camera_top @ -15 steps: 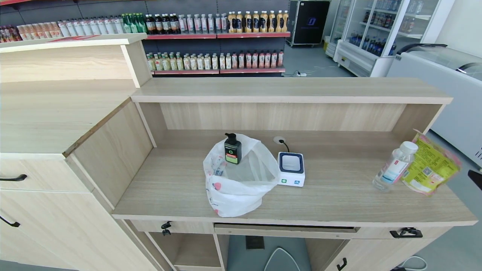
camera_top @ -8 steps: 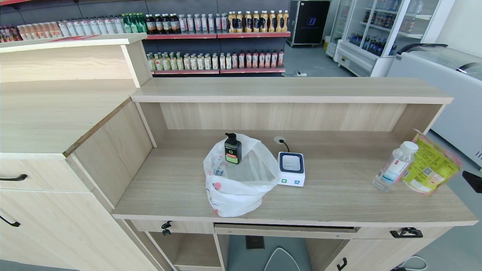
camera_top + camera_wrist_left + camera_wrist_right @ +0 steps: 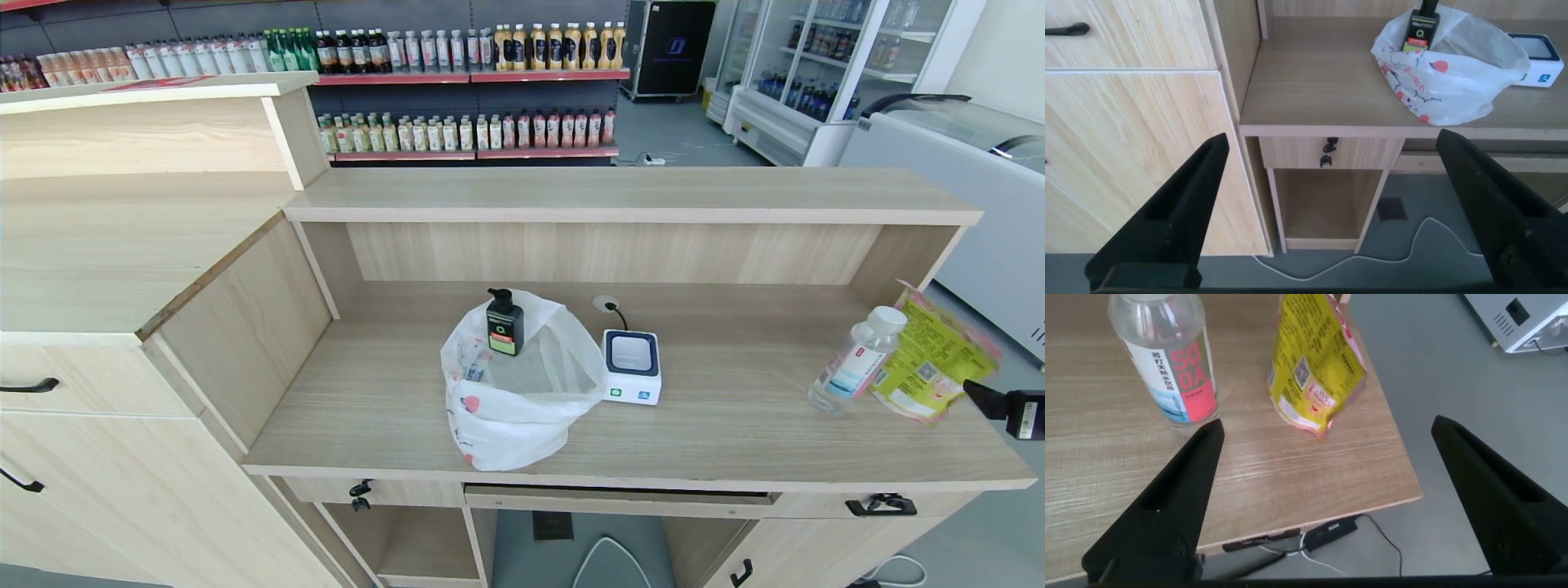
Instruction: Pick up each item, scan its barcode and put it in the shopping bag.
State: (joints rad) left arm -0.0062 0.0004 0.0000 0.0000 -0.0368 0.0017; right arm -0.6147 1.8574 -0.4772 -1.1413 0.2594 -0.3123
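Two claws, both released. The right claw (image 3: 1327, 423) hangs with its dark fingers spread wide over the right end of the counter (image 3: 735, 425). It is near the clear soda bottle (image 3: 1167, 359) and the yellow pouch (image 3: 1315, 371) and touches neither. The two items stand just beside each other. The left claw (image 3: 1331, 139) is spread the same way and grips nothing. It is held high in front of the counter's left cupboards, well apart from the shopping bag (image 3: 514, 400).

The right wrist view cuts off the bottle's cap and the pouch's top. In the head view the frame edge clips the right claw to a dark tip with a light tag. A black pump bottle (image 3: 504, 324) stands in the open bag with its base hidden behind the white plastic. The scanner (image 3: 631, 366) sits just beside the bag.

Compared with a second ago, the right claw has come farther in from the right edge, nearer the pouch. The bottle, pouch, bag and scanner lie as they did.

The counter is pale wood with a raised ledge behind it and a keyed drawer (image 3: 1328, 152) beneath. Beyond it are shelves of bottled drinks (image 3: 457, 49) and glass-door coolers (image 3: 816, 73).
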